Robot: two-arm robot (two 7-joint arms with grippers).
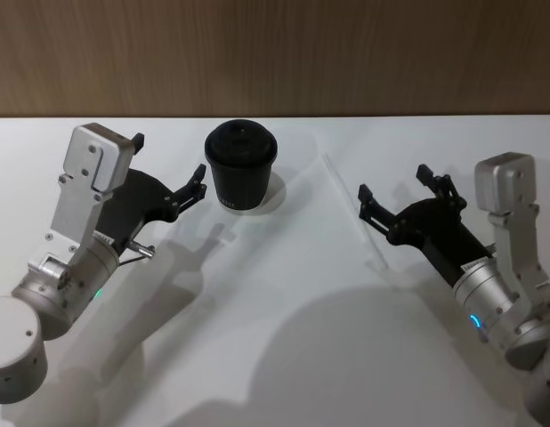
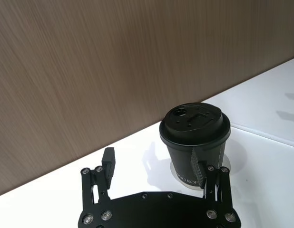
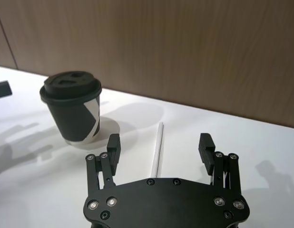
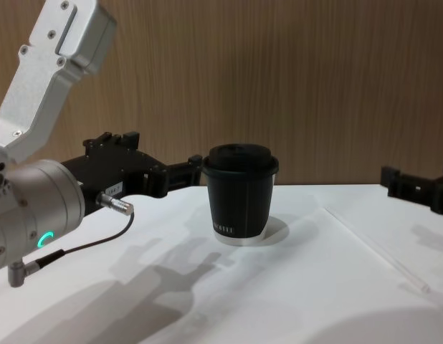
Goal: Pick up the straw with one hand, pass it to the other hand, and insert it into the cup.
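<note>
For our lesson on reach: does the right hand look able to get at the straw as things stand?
Probably yes: the right hand is open and the straw lies on the table just ahead, nothing between.

We note: cup black, tiny white lettering; straw translucent white; left gripper, right gripper both black; table white; wall brown, wood-grained.

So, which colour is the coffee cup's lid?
Black; the lid shows best in the left wrist view.
</note>
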